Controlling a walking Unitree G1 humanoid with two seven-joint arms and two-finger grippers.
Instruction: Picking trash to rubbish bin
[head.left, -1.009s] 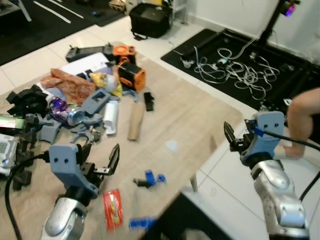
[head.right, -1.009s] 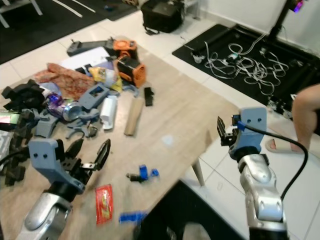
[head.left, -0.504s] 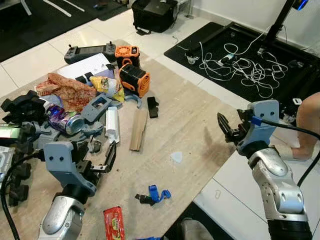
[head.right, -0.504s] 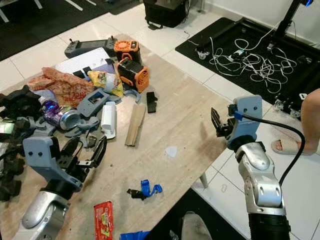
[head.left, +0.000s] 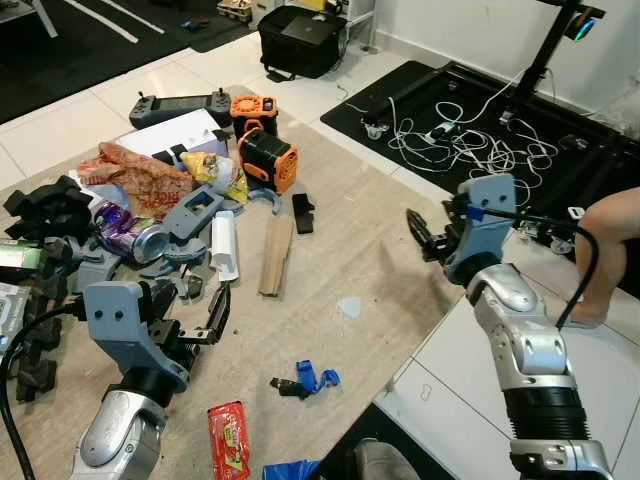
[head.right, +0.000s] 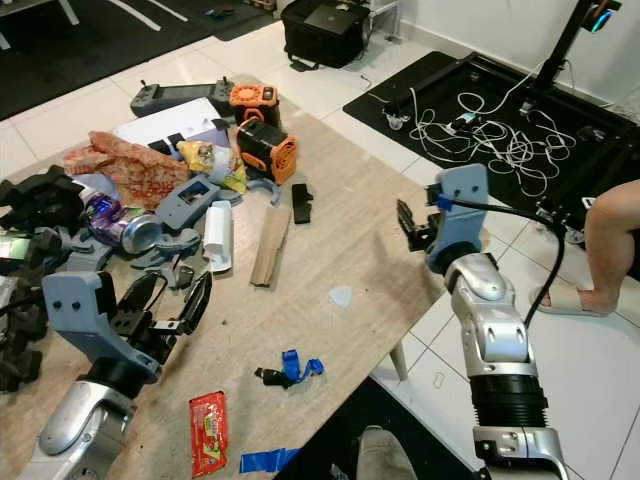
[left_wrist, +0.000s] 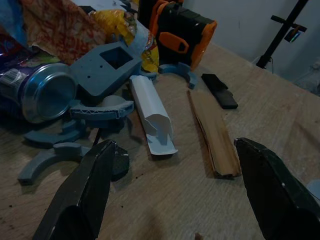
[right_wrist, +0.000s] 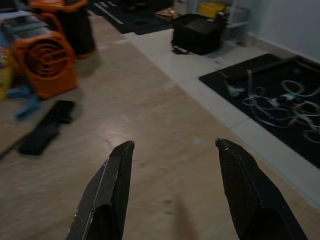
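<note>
My left gripper (head.left: 195, 315) hovers low over the table (head.left: 370, 250), fingers spread wide, empty. Right gripper (head.right: 412, 228) hangs over the table's right edge, fingers also apart, empty, bare wood under it.

Nearest trash to the left fingers: white tube (left_wrist: 152, 114) and brown cardboard strip (left_wrist: 214, 132), both just ahead, lying side by side, long axes running roughly away from me. Crushed can (head.left: 135, 240) lies further left in the clutter with grey plastic parts (head.left: 190, 210). Red wrapper (head.left: 228, 440) lies near me by the front edge, blue scrap (head.left: 310, 378) beside it.

Left arm is nearer all of these. Open wood lies between strip and right gripper; clutter crowds the left side. I can't see a bin.
</note>
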